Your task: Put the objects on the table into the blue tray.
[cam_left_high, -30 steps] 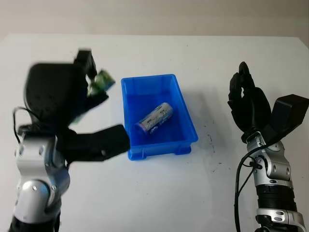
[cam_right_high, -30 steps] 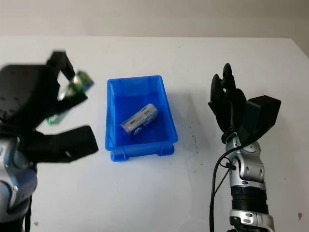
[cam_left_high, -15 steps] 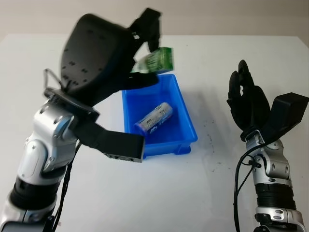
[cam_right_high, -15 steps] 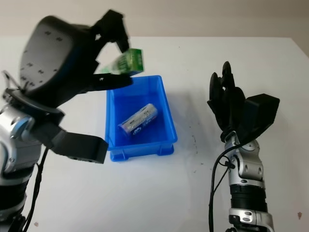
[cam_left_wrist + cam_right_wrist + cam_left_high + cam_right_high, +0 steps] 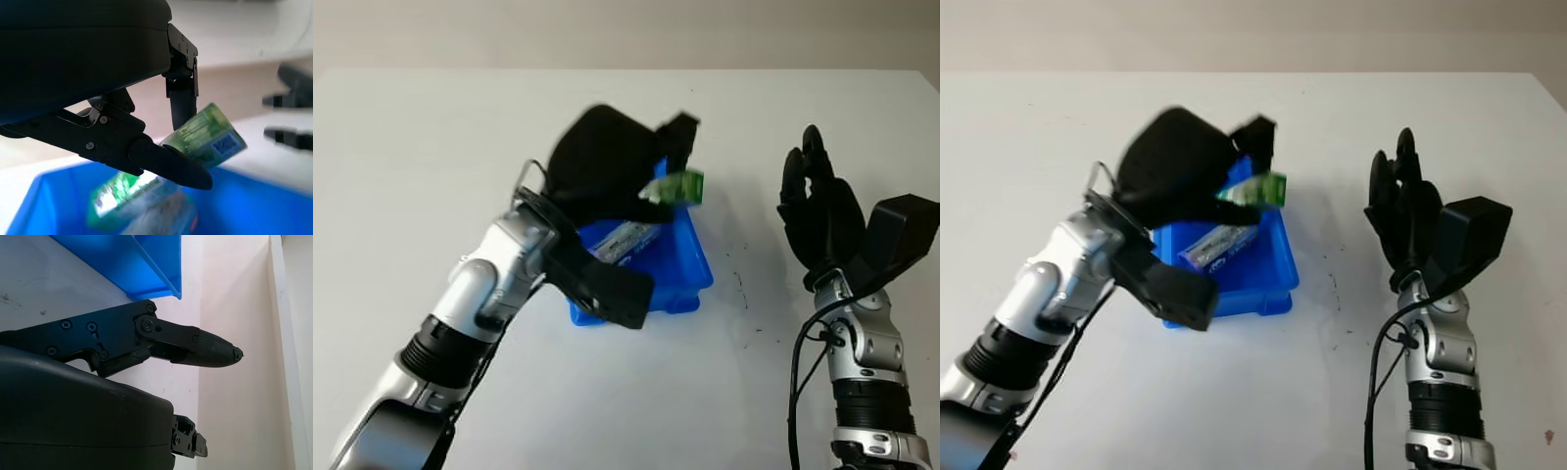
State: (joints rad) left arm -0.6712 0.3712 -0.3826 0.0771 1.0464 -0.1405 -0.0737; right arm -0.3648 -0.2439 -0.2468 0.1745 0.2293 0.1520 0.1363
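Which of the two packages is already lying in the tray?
The silver tube; it lies in the blue tray, while the left hand holds the green box above.

broad white table [image 5: 431, 147] with faint dark scuffs [image 5: 740, 284], plain beige wall [image 5: 626, 34] behind

left robot hand [image 5: 636, 176] with carton [image 5: 677, 187] above tray [image 5: 695, 262], tube [image 5: 625, 238] inside; right robot hand [image 5: 818, 211] well right

The left hand [image 5: 617, 166] covers much of the blue tray [image 5: 690, 269]; the cylinder [image 5: 625, 238] inside shows partly, its label unreadable.
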